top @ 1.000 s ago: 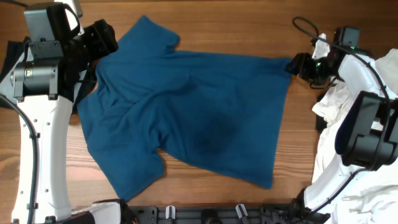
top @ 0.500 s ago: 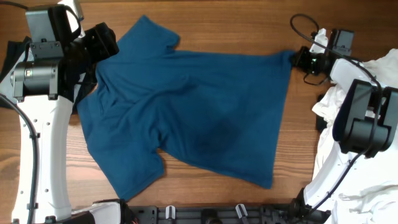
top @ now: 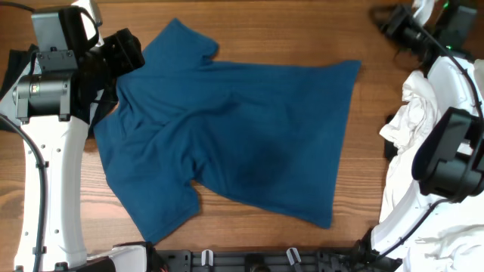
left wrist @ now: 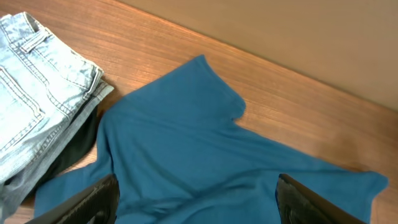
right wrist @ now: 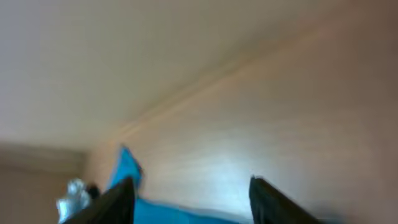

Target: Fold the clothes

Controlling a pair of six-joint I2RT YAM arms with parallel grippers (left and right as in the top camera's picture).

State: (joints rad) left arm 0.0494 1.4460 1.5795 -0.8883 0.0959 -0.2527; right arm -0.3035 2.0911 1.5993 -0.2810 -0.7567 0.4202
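The clothes are one dark blue short-sleeved shirt (top: 227,140) spread almost flat across the wooden table, lightly wrinkled, one sleeve toward the far edge (left wrist: 205,81). My left gripper (top: 127,50) hovers over the shirt's left end. It is open, with only blue cloth (left wrist: 193,162) showing under the gap of the left gripper (left wrist: 196,202). My right gripper (top: 387,21) is up at the far right corner, clear of the shirt. In its blurred wrist view the right gripper (right wrist: 193,199) stands open and empty, with a shirt corner (right wrist: 127,167) showing to its left.
Folded light blue jeans (left wrist: 34,93) lie on a dark garment at the table's left end. A heap of white cloth (top: 412,113) fills the right side around the right arm. A black rail (top: 257,261) runs along the near edge.
My right gripper has let go of the shirt's far right corner and swung up and away toward the back right. That corner now lies flat. The left arm has not moved.
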